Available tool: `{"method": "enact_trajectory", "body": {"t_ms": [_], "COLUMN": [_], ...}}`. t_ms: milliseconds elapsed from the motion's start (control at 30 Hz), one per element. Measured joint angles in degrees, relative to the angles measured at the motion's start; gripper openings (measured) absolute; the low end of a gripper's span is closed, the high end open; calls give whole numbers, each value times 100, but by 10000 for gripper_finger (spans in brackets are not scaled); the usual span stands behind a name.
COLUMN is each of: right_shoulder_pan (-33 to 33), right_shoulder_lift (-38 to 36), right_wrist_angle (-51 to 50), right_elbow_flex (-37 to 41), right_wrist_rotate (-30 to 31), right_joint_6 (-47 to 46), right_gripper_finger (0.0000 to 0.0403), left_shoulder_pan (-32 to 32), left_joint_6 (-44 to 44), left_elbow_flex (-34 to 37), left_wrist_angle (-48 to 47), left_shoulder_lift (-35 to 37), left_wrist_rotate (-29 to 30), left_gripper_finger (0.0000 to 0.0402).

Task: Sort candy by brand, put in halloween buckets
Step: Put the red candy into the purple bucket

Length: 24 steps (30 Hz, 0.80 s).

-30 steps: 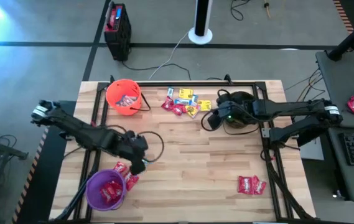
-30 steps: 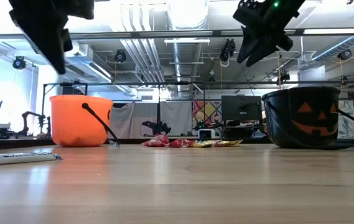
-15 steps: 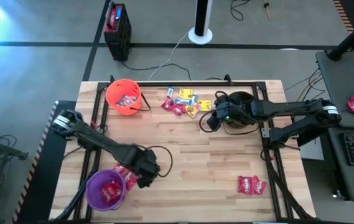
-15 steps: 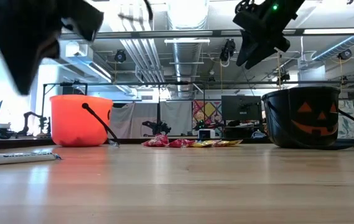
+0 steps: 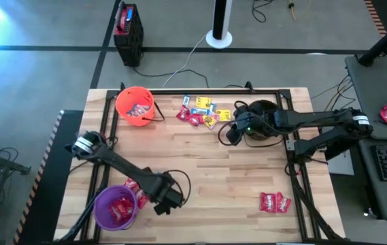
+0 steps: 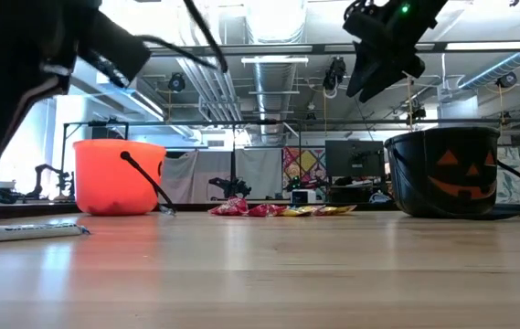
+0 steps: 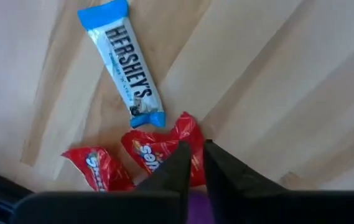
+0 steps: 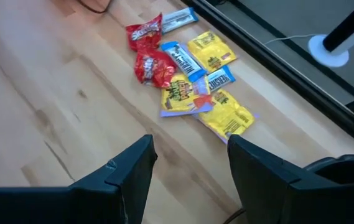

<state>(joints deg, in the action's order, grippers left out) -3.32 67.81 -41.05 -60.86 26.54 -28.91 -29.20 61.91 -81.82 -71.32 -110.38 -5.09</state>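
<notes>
Nearest first: purple bucket at the near-left corner of the tabletop, already some red packets inside. Just right of it, left gripper low over the wood, jaws all but together with only a sliver between the tips, nothing in them. Right under those tips, a red packet, a second red one beside it, and a blue-and-white Hershey's bar just past, its end nearly touching the first red.

Looks like the step in hand = grabbing a red for the purple bucket. To do it well:
- spread the jaws before dropping, not after
- straddle the red packet across its short side, away from the Hershey's end, so only one brand comes up
- flat wrapper, so go right down to the wood before closing
- short hop left over the rim, then release

Over on the near right, a few more reds lying alone, well apart from everything.

Farther back: right gripper hanging up high just beside the black bucket at the far right, jaws apart and empty, facing the mixed pile of red, yellow and blue-white at the far middle. Orange bucket at far left, a few candies in it too. Plenty still unsorted.
</notes>
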Motion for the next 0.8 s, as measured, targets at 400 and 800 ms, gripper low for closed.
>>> {"method": "enact_trajectory", "body": {"t_ms": [400, 800], "right_shoulder_pan": [9, 9], "right_shoulder_lift": [2, 2], "right_wrist_angle": [-15, -18], "right_elbow_flex": [0, 0], "right_wrist_rotate": [0, 0], "right_joint_6": [4, 7], "right_gripper_finger": [196, 196], "left_shoulder_pan": [-206, -265], "left_joint_6": [326, 455], "left_elbow_flex": [-111, -100], "left_wrist_angle": [-244, -227], "left_shoulder_lift": [-737, -806], "left_wrist_rotate": [-302, -156], "left_gripper_finger": [150, 154]}}
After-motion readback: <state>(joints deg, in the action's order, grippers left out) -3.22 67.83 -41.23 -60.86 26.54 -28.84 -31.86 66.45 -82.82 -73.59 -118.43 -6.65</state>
